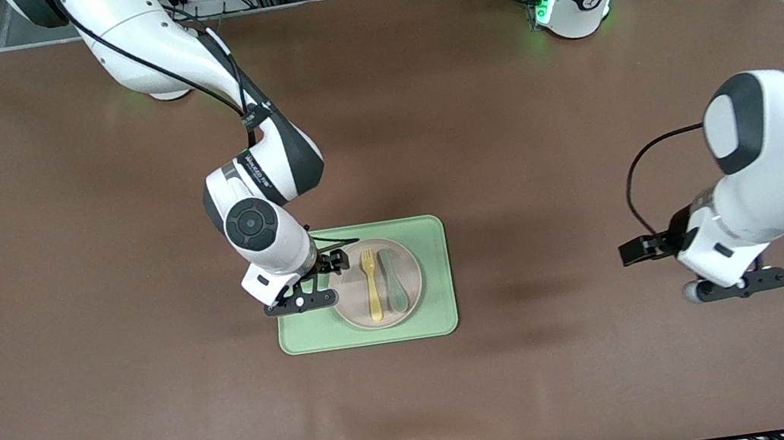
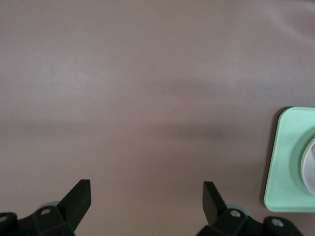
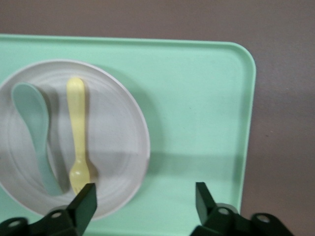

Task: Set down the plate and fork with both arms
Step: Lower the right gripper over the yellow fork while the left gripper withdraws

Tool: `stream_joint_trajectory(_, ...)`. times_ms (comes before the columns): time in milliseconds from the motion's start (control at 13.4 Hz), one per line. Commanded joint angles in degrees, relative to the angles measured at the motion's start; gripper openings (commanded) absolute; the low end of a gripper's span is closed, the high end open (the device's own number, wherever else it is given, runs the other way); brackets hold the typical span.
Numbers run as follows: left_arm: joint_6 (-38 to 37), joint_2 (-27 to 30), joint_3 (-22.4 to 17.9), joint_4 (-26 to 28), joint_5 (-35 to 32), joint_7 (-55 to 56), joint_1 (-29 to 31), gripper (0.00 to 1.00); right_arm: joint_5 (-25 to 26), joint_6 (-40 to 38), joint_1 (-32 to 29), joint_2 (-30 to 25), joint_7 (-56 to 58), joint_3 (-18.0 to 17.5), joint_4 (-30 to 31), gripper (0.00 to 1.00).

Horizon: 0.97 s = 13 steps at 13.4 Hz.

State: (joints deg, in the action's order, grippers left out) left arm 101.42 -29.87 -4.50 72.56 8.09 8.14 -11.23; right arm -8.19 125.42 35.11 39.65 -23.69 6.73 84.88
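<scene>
My right gripper (image 1: 309,287) hangs over the tray (image 1: 438,275), at the edge toward my right arm's end of the table, just beside the plate (image 1: 412,305); its fingers (image 3: 84,202) stand apart with nothing between them, one over the plate's rim and the other over bare tray. The plate sits on the tray, and on the plate lie the fork (image 1: 372,286) and a spoon (image 1: 394,281), side by side. I judge I am at the approach to the first pick, nothing lifted yet; next I must come down so the fingers straddle the plate's rim, then close, without jolting the fork. My left gripper (image 1: 731,287) moves over bare table, well apart from the tray, fingers wide and empty.
</scene>
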Motion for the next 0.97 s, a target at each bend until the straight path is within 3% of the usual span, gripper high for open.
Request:
stream_joint_trajectory(0,-4.02,7.7,0.89,5.56,-1.32,-2.86,1.83,1.0,-0.69,4.55,1.27,3.58,-3.02,0.39,-2.61,0.7)
stream_joint_trajectory(75,-5.43,10.68,1.76,7.75,-1.32,-2.78,2.7,1.0,-0.69,5.18,1.62,4.46,-3.9,0.39,-3.31,0.69)
stream_joint_trajectory(374,-6.58,24.12,13.34,19.34,-7.38,-2.87,12.79,1.0,-0.6,5.63,3.29,7.01,-6.63,0.39,-5.42,0.7)
stream_joint_trajectory(449,-7.19,26.07,14.33,20.76,-7.39,-2.96,14.21,1.0,-0.6,5.63,3.38,7.28,-6.64,0.39,-5.51,0.71)
stream_joint_trajectory(673,-9.31,29.68,13.9,20.17,-7.3,-2.78,13.79,1.0,-0.6,5.8,4.61,8.51,-6.64,0.39,-5.51,0.71)
stream_joint_trajectory(898,-9.31,28.73,10.22,17.09,-7.21,-3.22,10.63,1.0,-0.69,5.89,5.4,9.48,-6.81,0.39,-5.6,0.71)
